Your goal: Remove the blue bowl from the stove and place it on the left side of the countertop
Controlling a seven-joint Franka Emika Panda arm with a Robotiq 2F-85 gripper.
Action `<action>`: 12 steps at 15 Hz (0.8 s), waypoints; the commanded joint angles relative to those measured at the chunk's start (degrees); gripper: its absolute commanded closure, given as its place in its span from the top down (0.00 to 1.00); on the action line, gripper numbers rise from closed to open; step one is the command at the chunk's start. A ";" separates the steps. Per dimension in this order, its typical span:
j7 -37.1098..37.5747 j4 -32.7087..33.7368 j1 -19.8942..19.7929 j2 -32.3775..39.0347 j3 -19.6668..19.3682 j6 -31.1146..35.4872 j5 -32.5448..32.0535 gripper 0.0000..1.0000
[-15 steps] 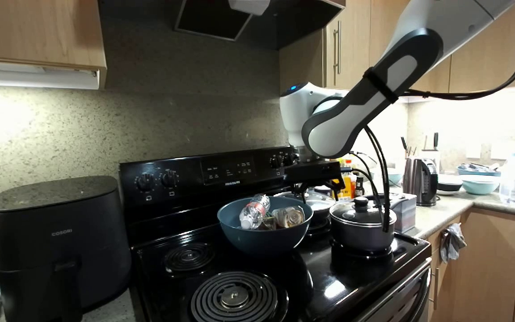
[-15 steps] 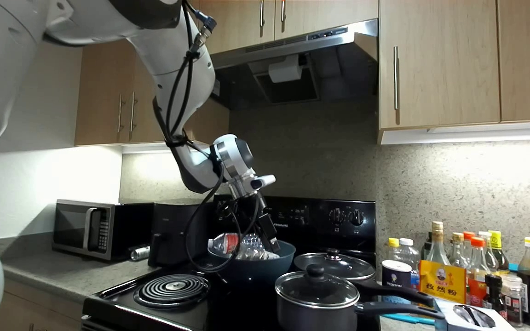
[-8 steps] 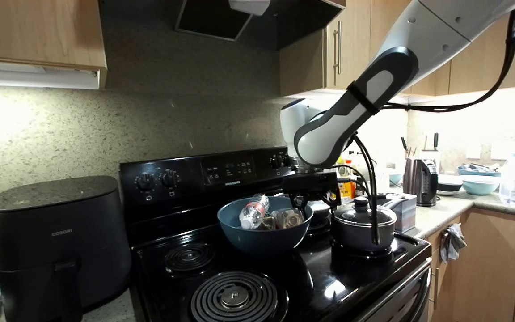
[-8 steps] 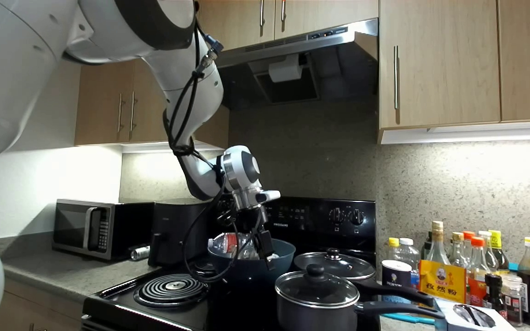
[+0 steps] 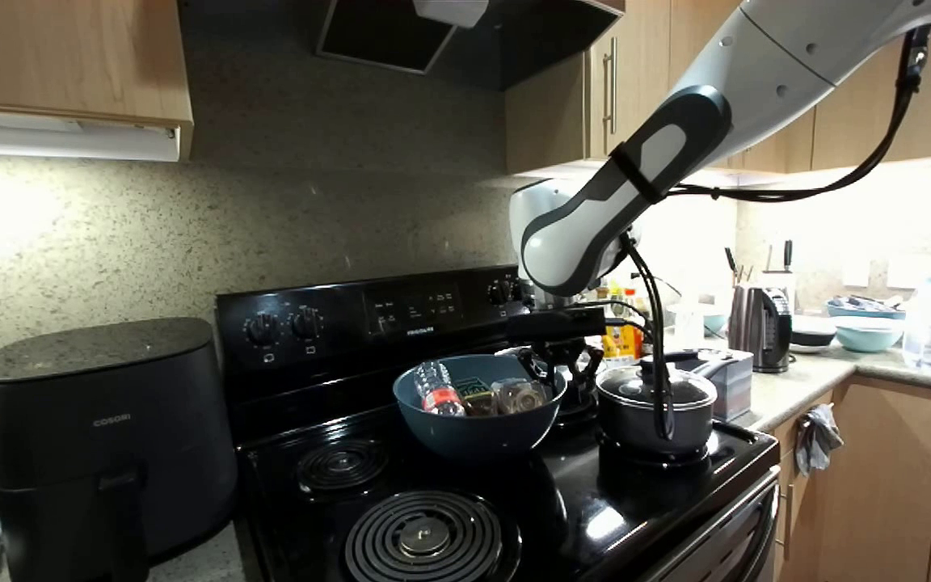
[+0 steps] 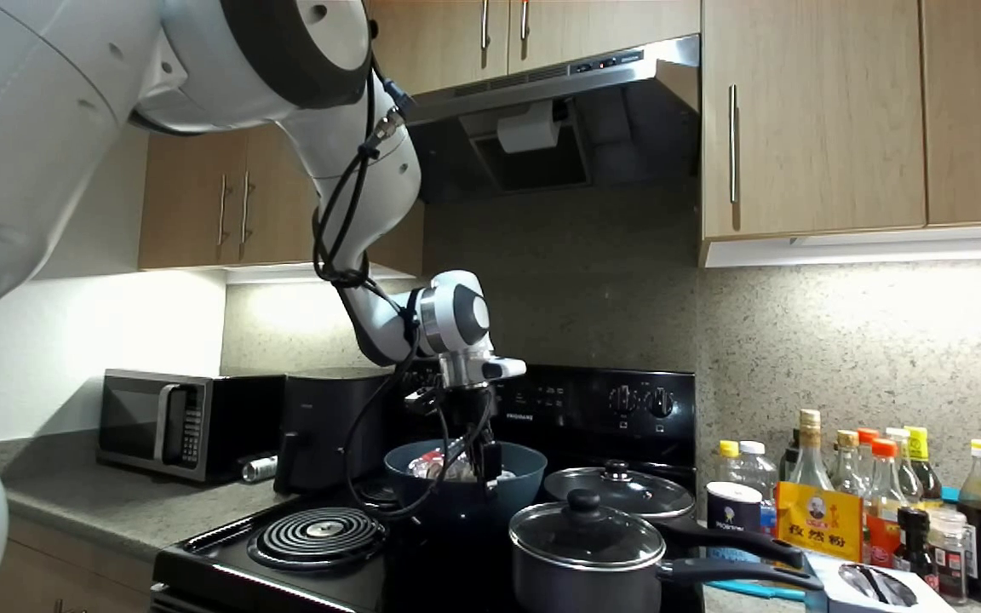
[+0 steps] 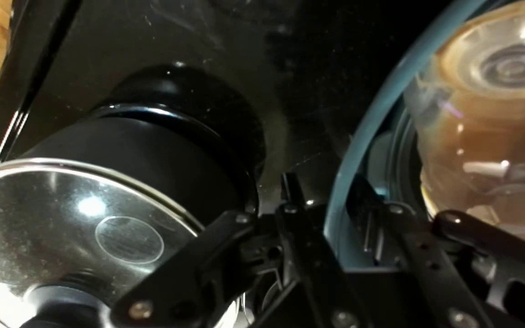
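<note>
Blue bowl [image 5: 473,440] with a plastic bottle [image 5: 440,393] inside is seated on the black stove [image 5: 583,485], near a lidded pot [image 5: 655,416]; its rim is bracketed by spread black fingers [image 7: 299,228] in the wrist view

Arm [image 5: 667,149] is wht w/ dk-grey trim [image 5: 704,115] & blk cables [image 5: 789,196]; pincer [image 7: 326,193] blk, screws [image 7: 141,310] prob. silver.
</note>
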 commanded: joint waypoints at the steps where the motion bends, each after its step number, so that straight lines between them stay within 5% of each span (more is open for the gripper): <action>1: -4.78 1.18 0.44 0.84 -0.80 -0.87 4.09 0.02; 12: -14.58 -0.42 3.41 -4.25 1.22 2.66 6.06 0.02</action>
